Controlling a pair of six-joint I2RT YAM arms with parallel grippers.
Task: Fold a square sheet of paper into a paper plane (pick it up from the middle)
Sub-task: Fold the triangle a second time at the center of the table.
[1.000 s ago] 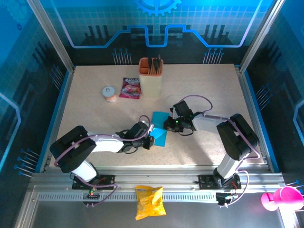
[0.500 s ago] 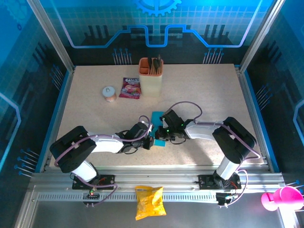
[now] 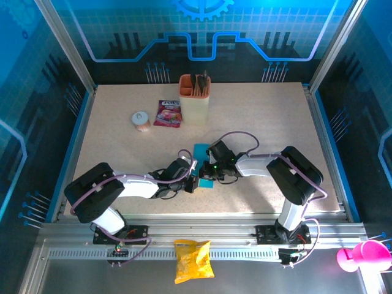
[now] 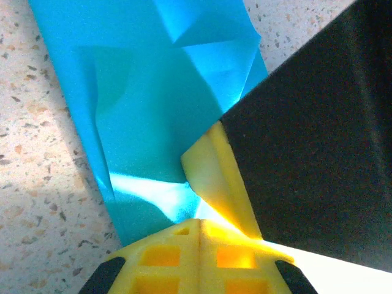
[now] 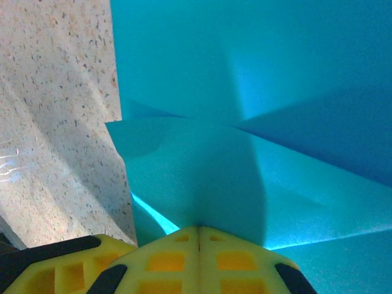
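The square sheet of paper is bright blue, folded and creased, lying mid-table between both arms. My left gripper is shut at the paper's near-left edge. In the left wrist view its closed tips touch the blue paper, with no paper visible between them. My right gripper is shut too, lying low over the sheet. Its closed tips press on the creased paper. One of the right gripper's yellow fingers and its dark body cross the left wrist view.
A beige cup holding utensils stands at the back, with a pink-purple packet and a small jar to its left. A yellow snack bag lies on the front rail. The two grippers are almost touching.
The right gripper swung left from the paper's right side onto the sheet, covering part of it, and shut. The left gripper stayed put, shut.
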